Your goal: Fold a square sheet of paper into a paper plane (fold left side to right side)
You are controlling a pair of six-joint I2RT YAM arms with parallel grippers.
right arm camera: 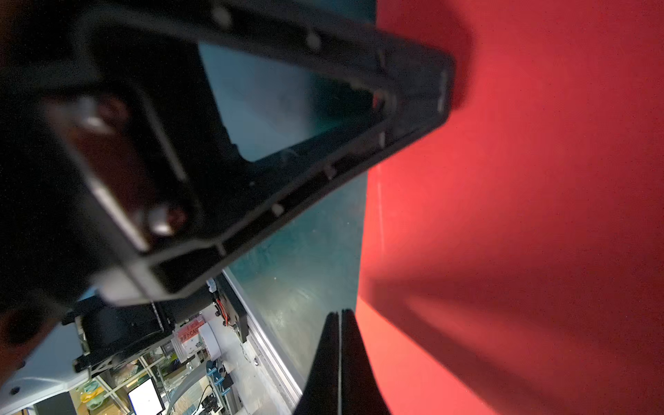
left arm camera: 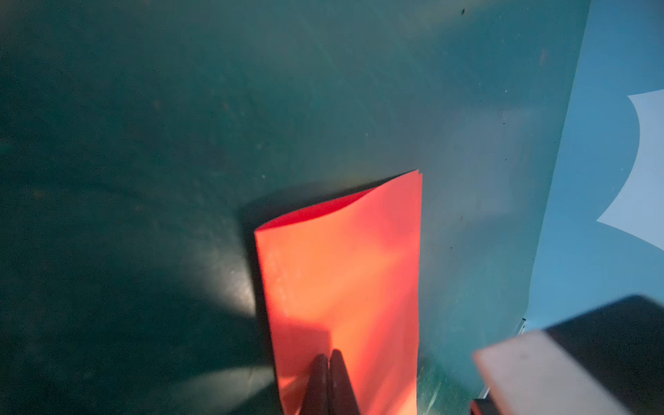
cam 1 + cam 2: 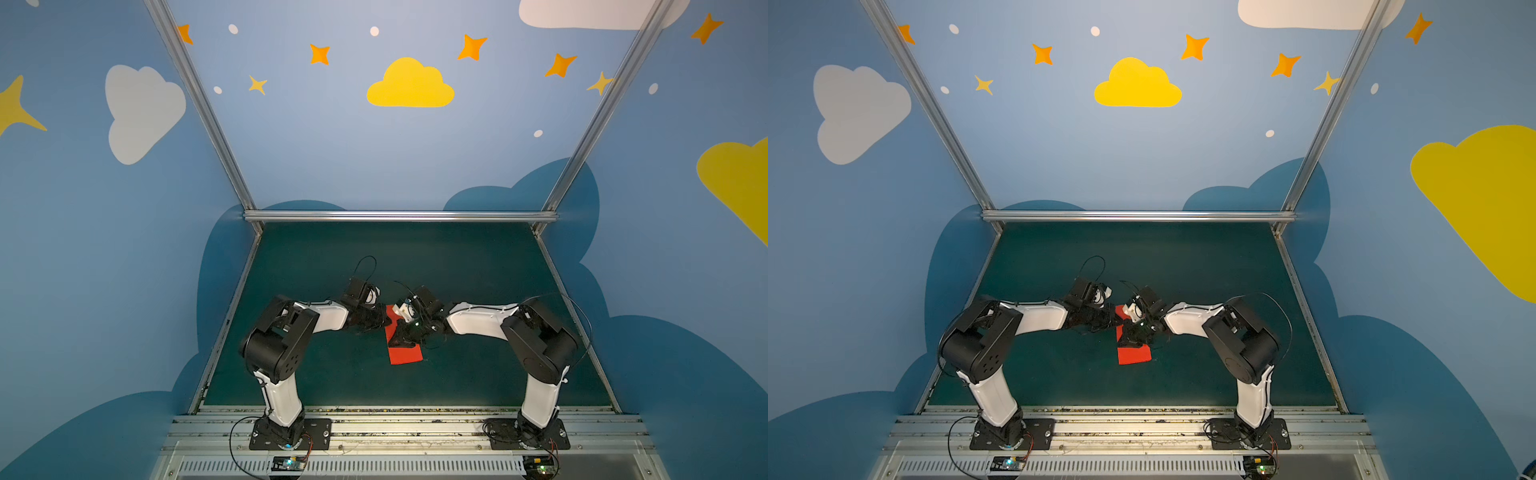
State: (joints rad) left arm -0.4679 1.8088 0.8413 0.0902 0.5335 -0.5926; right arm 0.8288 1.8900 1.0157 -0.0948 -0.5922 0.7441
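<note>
Spotter: Paper status, where is it?

Operator: I see the square sheet of paper [image 2: 341, 269] doubled over on the green mat [image 2: 143, 143], stretching away ahead of my left pincer [image 2: 328, 355]. Its jaws are pressed together and hold nothing, and the tips rest on the top layer. My right pincer [image 1: 339, 313] is likewise closed and empty. Its tips sit right at the sheet's edge, and I can't tell whether they touch it.

Spotter: Worries?

Operator: At the end farthest from the left pincer the top layer bows up, so the layers gape. If I swipe along it now, I reckon that bulge could crease off line. The mat looks slick, so a sideways push might skid the whole sheet. The left pincer's body also looms close beside the right one, and they could clash.
</note>
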